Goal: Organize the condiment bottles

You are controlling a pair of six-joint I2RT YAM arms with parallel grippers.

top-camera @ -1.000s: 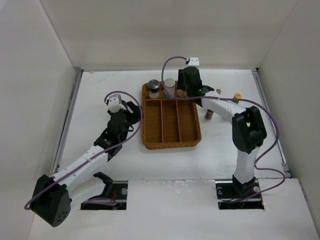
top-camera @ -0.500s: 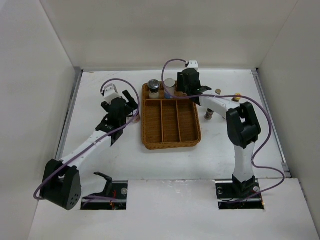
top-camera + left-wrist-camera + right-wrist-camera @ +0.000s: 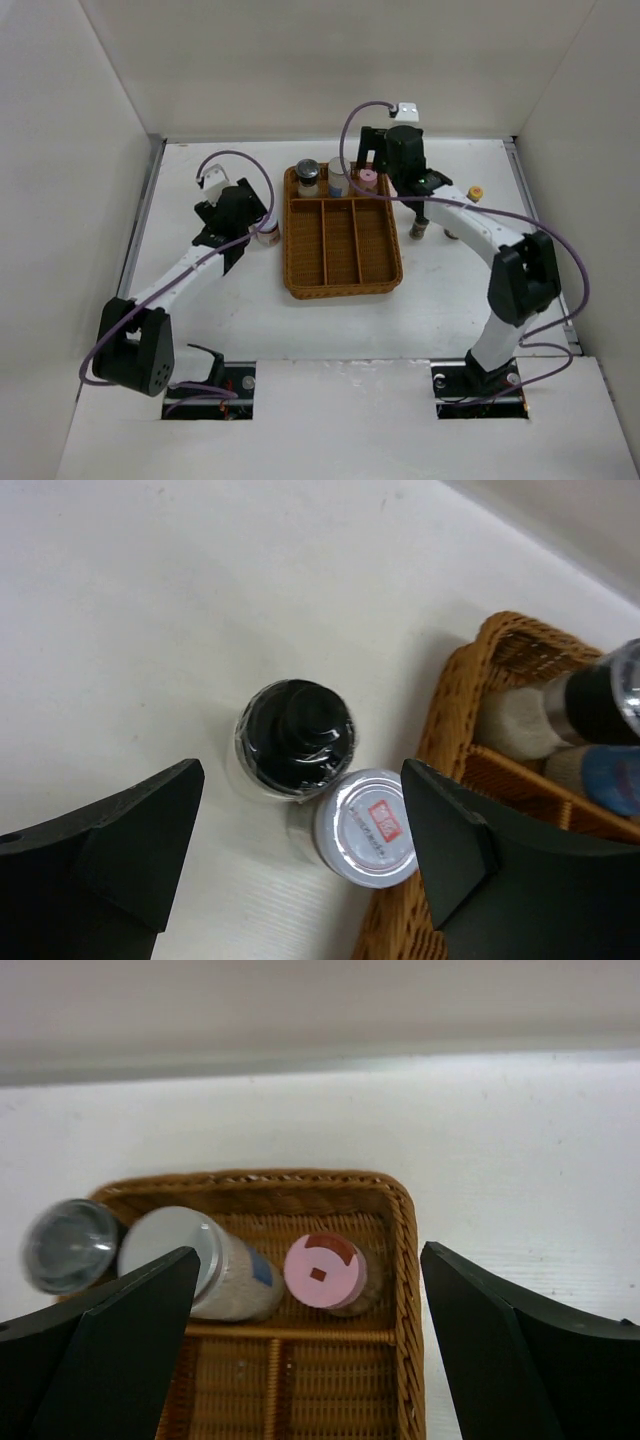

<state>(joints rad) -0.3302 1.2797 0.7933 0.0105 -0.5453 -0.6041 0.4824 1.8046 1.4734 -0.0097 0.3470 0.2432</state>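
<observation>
1. The left gripper (image 3: pixel 300 795) hangs over the left half of the worktop (image 3: pixel 200 300). It points forward and a little down, with its jaws standing open. One dark finger (image 3: pixel 130 845) sits to each side of two small containers, and neither finger touches them.
2. Between those jaws stands a black-capped bottle (image 3: pixel 295 738), seen from above, with a clear wrap around its neck. Close against it, on the tray side, is a red-labelled jar (image 3: pixel 365 827) with a pale lid. I cannot tell whether the two actually touch.
3. From above, that jar (image 3: pixel 267 236) is just beside the left wall of the wicker tray (image 3: pixel 343 285). The tray lies near the middle of the worktop, toward its far edge.
4. The tray's far cross compartment holds three containers in a row. The grey-lidded jar (image 3: pixel 65 1245) is in its left corner.
5. The white bottle (image 3: pixel 180 1260) comes next, leaning a little, with a blue patch on its label.
6. The pink-lidded jar (image 3: pixel 322 1272) stands upright to the right of it, short of the tray's right wall (image 3: pixel 405 1260).
7. The right gripper (image 3: pixel 307 1260) hovers above that far compartment. Its jaws are spread wide and nothing is in them.
8. Outside the tray on the right, a small dark bottle (image 3: pixel 420 229) stands near the right wall, partly under the arm.
9. A yellow-capped bottle (image 3: pixel 476 192) stands further right, toward the worktop's right edge.
</observation>
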